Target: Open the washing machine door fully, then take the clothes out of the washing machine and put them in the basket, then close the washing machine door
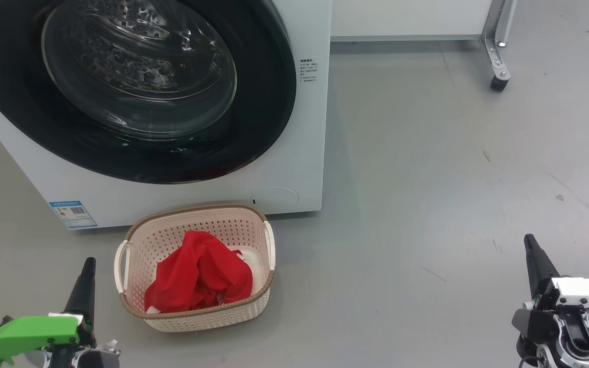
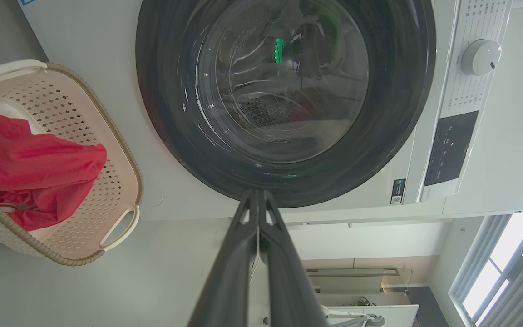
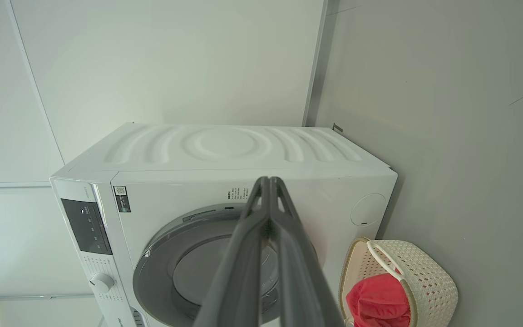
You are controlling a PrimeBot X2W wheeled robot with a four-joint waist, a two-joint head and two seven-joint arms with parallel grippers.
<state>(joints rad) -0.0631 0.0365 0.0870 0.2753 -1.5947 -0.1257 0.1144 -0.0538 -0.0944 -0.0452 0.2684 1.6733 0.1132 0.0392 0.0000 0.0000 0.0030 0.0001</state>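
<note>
The big white front-loading washing machine (image 1: pixel 307 153) is cut off at twelve o'clock, and its drum is hazy behind the closed round black-ringed glass door (image 1: pixel 138 82). At six o'clock of the door, red fabric clothes (image 1: pixel 197 278) fill the cream perforated plastic basket (image 1: pixel 197 210). The left gripper (image 1: pixel 89 263) at seven o'clock and the right gripper (image 1: pixel 529 239) at four point up, fingers pressed together and empty, over the grey floor (image 1: pixel 427 179).
</note>
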